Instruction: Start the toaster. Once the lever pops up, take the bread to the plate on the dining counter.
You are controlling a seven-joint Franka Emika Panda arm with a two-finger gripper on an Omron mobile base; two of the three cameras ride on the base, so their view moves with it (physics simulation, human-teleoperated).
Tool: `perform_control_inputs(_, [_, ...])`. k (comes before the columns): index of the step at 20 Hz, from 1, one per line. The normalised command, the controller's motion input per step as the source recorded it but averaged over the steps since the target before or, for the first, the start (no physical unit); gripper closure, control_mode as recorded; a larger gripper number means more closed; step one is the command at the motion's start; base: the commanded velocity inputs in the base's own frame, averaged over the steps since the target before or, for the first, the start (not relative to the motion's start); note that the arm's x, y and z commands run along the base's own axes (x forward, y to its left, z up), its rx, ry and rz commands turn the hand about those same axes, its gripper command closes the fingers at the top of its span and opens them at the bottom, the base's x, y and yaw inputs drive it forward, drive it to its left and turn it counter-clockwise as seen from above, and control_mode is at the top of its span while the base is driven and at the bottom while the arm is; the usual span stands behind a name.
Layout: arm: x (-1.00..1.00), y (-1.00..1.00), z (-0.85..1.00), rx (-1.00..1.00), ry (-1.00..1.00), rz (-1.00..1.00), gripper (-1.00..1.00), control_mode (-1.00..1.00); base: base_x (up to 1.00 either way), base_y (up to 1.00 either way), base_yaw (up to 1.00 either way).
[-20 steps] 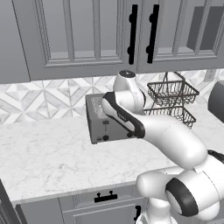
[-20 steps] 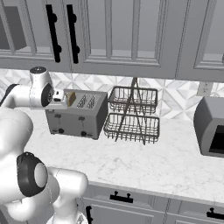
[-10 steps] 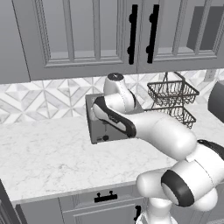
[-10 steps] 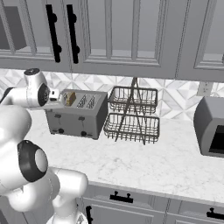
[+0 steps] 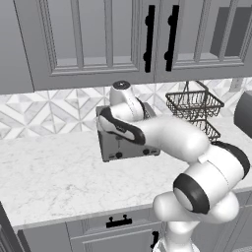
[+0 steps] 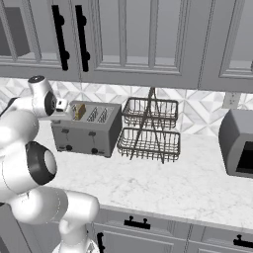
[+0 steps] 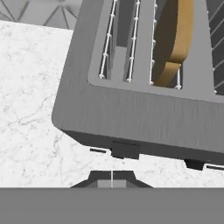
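ideally the gripper [image 7: 112, 180], fingers pressed together and holding nothing, drops squarely onto the black lever [image 7: 125, 150] of the toaster [image 7: 144, 116] and pushes it fully down.

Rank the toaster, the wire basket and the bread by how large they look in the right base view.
1. Toaster and wire basket: they look about alike in size, so I do not rank them.
2. Bread: clearly smallest, a small edge in one slot.
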Motion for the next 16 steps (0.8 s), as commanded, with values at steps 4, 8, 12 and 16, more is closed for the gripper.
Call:
perform_control_inputs(4, [0.1,-0.08,-0.04,0.0,0.0,-0.09,1.0,-1.0,0.0,0.0,0.0])
perform_control_inputs(8, [0.1,0.0,-0.15,0.0,0.0,-0.04,1.0,-1.0,0.0,0.0,0.0])
perform_control_inputs(12, [0.01,0.0,-0.25,0.0,0.0,-0.03,1.0,-1.0,0.0,0.0,0.0])
perform_control_inputs(16, [0.0,-0.01,-0.27,0.0,0.0,-0.03,1.0,-1.0,0.0,0.0,0.0])
